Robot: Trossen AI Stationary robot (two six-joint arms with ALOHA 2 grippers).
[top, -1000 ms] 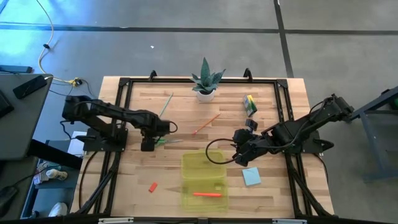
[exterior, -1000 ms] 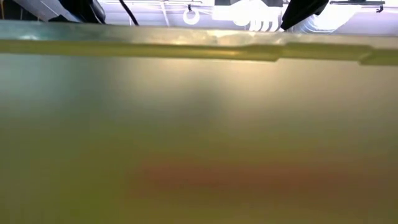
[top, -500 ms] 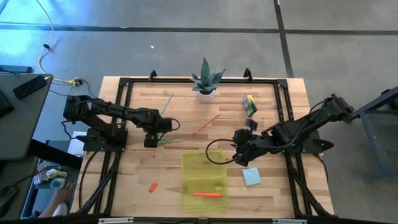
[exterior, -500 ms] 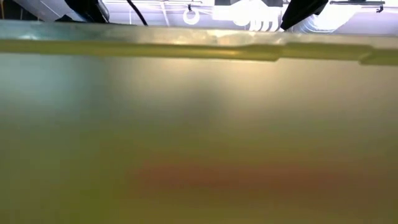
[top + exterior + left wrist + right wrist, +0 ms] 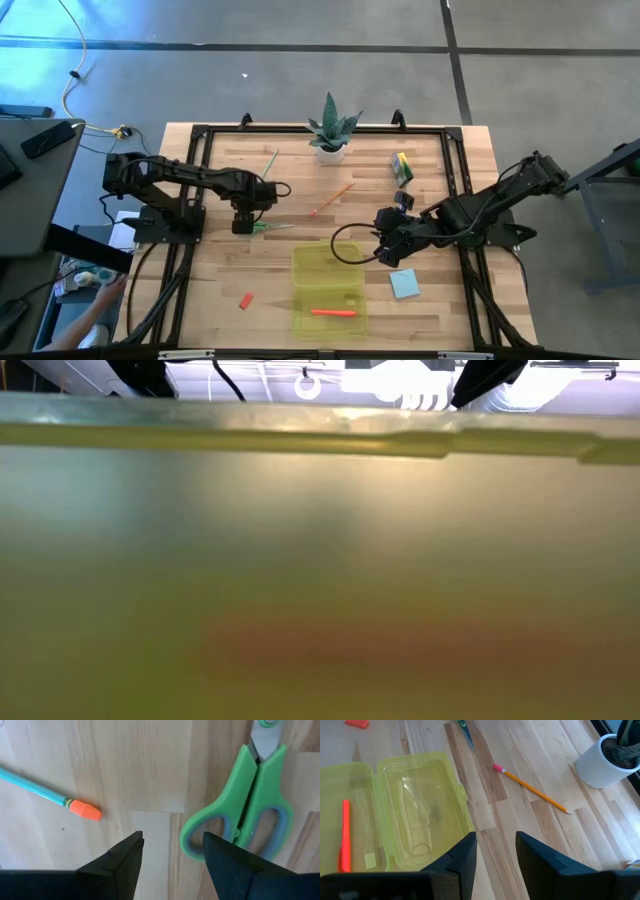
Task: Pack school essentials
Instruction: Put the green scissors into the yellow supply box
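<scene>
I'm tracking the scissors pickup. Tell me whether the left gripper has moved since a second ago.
Yes. In the high view the left gripper has shifted slightly toward the table's middle, nearer the potted plant, and hovers open over the green-handled scissors.

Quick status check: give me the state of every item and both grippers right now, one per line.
Plastic case: lid open, lying flat.
Red marker: inside the case.
Scissors: blades closed, flat on the table.
Orange pencil: loose on the table.
Pale pencil: loose on the table.
Notepad: on the table, unpacked.
Left gripper: open, over the scissors' handle.
Right gripper: open, empty.
</scene>
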